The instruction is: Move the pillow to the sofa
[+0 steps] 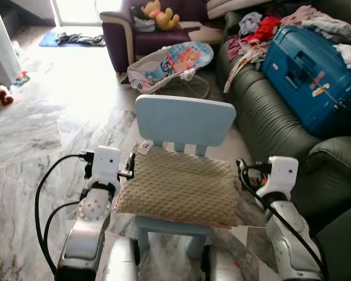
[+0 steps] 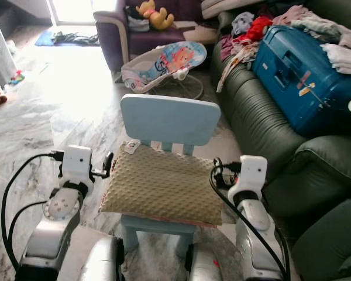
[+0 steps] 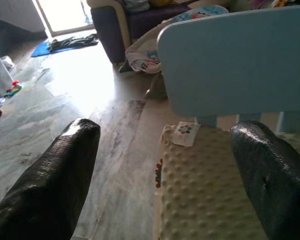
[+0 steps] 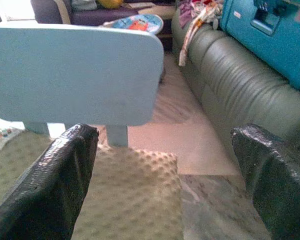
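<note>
A beige bumpy pillow (image 1: 178,184) lies flat on the seat of a small light-blue chair (image 1: 184,120) right in front of me. My left gripper (image 1: 128,167) is open at the pillow's left edge, one finger over the pillow (image 3: 200,190) and the other over the floor. At the pillow's right edge my right gripper (image 1: 243,170) is also open, straddling the far right corner. Neither gripper holds anything. The dark green sofa (image 1: 269,117) runs along the right.
A blue suitcase (image 1: 307,76) and heaped clothes (image 1: 263,26) cover much of the sofa's seat. A baby bouncer (image 1: 169,64) stands behind the chair. Further back is a purple armchair (image 1: 128,32) with a yellow plush toy (image 1: 161,14). Marble floor lies open to the left.
</note>
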Controlling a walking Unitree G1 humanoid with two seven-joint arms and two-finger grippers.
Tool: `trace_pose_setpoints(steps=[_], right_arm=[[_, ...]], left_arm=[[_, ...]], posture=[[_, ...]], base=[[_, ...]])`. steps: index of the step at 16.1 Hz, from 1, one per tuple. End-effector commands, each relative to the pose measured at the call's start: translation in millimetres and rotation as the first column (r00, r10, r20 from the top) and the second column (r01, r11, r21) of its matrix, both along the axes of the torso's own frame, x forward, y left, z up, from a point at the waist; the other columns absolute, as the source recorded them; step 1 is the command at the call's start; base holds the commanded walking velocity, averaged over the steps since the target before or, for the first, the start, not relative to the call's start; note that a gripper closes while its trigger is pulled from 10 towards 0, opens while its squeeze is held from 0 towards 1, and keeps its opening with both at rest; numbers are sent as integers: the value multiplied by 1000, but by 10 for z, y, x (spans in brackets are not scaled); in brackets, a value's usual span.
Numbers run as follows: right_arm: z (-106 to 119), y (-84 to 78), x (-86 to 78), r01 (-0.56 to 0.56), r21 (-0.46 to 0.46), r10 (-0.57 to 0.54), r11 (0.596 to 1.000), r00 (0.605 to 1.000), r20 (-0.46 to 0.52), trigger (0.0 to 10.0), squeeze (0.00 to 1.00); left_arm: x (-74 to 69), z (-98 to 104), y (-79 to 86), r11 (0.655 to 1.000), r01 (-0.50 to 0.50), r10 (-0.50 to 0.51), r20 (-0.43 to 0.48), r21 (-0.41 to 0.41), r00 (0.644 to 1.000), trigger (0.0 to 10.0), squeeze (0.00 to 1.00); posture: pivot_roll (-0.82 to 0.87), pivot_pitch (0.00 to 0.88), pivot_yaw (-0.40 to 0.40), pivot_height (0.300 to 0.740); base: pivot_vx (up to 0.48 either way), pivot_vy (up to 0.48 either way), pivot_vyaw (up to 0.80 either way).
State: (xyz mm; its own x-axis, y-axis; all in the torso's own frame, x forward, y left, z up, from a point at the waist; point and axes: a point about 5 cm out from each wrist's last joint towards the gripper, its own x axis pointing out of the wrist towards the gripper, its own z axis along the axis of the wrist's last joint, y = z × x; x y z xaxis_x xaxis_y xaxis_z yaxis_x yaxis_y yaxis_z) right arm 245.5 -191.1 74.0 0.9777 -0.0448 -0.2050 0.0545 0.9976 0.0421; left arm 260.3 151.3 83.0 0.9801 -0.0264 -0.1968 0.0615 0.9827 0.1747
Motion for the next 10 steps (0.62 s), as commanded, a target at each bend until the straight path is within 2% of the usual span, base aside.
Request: trace_pose_setpoints(steps=[1, 3, 7, 9, 10], right_arm=[[52, -21, -4, 14, 4, -14, 1000, 1000, 10, 10000, 0], [35, -8, -19, 15, 10, -15, 1000, 1000, 0, 10000, 0], [85, 40, -2, -1, 20, 1, 1000, 1000, 4, 10000, 0], [123, 73, 20, -18, 20, 18, 1000, 1000, 6, 10000, 0], [115, 80, 20, -26, 21, 26, 999, 1000, 2, 10000, 0]], left_arm=[[-3, 46, -13, 1000, 9, -9, 10, -1, 1000, 10000, 0], [-9, 55, 1, 1000, 9, -9, 6, 0, 1000, 10000, 0], [3, 113, 59, 1000, -8, 8, 9, 22, 1000, 10000, 0], [-9, 152, 151, 998, -48, 47, 13, 40, 999, 10000, 0], [-32, 136, 191, 997, -68, 68, 5, 44, 998, 10000, 0]], posture=[[-10, 0, -54, 642], [-9, 0, -52, 642], [-11, 30, -49, 642], [-10, 52, -58, 642], [-5, 53, -62, 627]], base=[[0, 0, 0], [0, 0, -638], [0, 0, 0], [0, 0, 0], [0, 0, 0]])
